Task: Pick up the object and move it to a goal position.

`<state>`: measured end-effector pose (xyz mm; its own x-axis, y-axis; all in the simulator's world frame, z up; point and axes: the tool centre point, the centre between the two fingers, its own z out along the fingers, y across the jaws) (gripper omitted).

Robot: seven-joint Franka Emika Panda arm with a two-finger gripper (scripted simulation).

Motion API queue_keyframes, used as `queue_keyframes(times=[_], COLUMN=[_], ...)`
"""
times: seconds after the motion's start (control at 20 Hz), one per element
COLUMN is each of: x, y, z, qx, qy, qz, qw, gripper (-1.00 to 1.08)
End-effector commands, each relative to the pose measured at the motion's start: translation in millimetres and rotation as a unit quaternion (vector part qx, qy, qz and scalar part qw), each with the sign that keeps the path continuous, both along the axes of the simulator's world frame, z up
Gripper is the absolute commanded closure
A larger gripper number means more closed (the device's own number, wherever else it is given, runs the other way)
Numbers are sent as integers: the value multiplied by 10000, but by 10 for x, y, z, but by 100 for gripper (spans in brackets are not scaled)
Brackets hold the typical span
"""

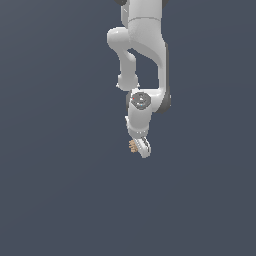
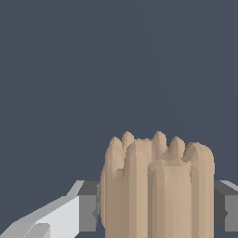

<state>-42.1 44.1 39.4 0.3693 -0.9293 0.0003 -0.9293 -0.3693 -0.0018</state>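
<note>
Two fingers (image 2: 88,207) — object (image 2: 158,190) between (touching)

Smooth, glossy white shell on the arm (image 1: 145,35), plastic-looking with soft highlights along the curves, and a duller grey metallic cap on the wrist joint. The object (image 2: 158,190) reads as matt tan, ridged and bumpy down its sides (no shine on it at all), possibly wood or clay, though the render is too coarse to say. The gripper (image 2: 158,209) shows flat grey matt pads (image 2: 87,211) against smooth white finger bodies.
</note>
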Motion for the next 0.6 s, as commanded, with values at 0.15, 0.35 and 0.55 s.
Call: queue_keyframes(times=[0.15,0.35,0.55], x=[1,9,27], y=[-5,-35,-101], z=[12,107,302], qx=[1,1,2], qy=[0,0,2], qz=[0,0,-3], qw=[10000,10000,10000], gripper=[108,108,108])
